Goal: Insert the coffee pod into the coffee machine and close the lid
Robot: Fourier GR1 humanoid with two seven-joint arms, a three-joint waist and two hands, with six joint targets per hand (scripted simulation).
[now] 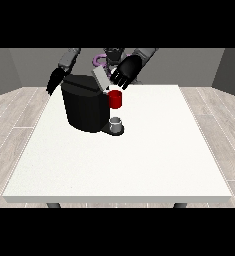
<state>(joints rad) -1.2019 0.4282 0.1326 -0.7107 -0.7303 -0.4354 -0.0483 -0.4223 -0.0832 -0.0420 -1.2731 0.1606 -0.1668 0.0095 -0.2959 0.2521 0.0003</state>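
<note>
- The hand at the view's left (pixel 54 81) is hanging behind the table's far edge, beside the machine's back corner, touching nothing; its fingers are pointing downward, straight and released.
- The black coffee machine (pixel 84 107) is standing upright on the white table (pixel 124 160), toward the far left part of the top.
- Its grey lid (pixel 100 77) is tilting upward, open, above the machine's head.
- A small grey cup (pixel 117 123) is sitting on the machine's base plate, below the red holder (pixel 116 99).
- The coffee pod is showing as a pale spot at the red holder's top, under the lid; I cannot tell whether it is fully seated.
- The hand at the view's right (pixel 125 72) is hovering just beside the raised lid, fingers curling downward; whether it is grasping anything I cannot tell.
</note>
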